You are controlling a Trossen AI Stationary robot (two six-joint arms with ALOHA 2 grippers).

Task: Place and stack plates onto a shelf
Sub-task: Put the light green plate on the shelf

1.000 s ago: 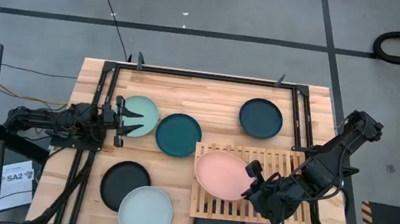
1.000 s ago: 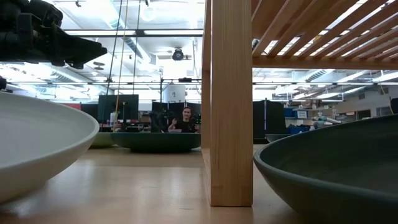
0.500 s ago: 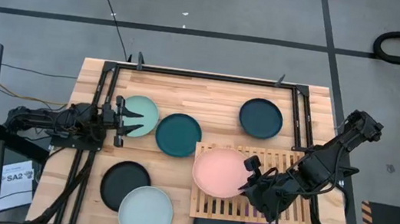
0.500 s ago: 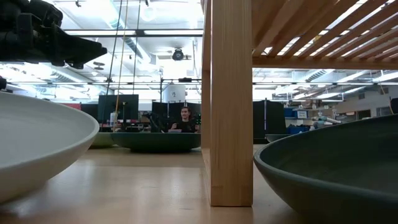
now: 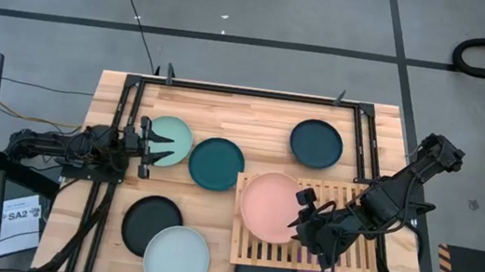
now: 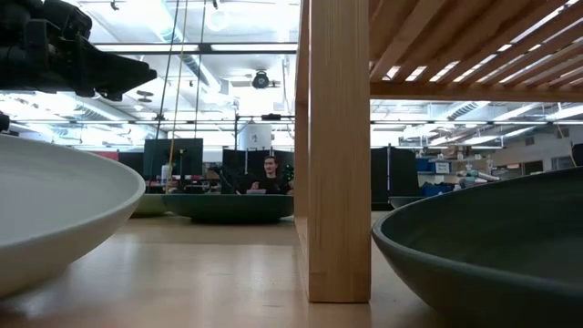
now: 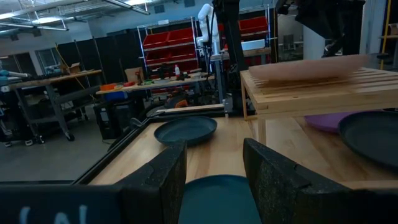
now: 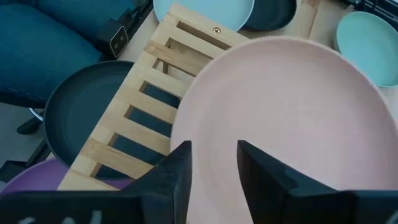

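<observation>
I see a grey concrete floor (image 5: pixel 266 26) marked with dark lines around my wooden table (image 5: pixel 255 110). Beyond it, a workshop with red storage bins (image 7: pixel 171 40), workbenches (image 7: pixel 53 81), bright ceiling lights (image 6: pixel 237 55).

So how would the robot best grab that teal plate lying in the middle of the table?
Probably by its raised rim. The teal plate lies flat on the table, so only the lip offers a pinch. The edge facing the left gripper looks easiest: that gripper waits open beside it, over the mint plate, while the shelf crowds the opposite side.
</observation>
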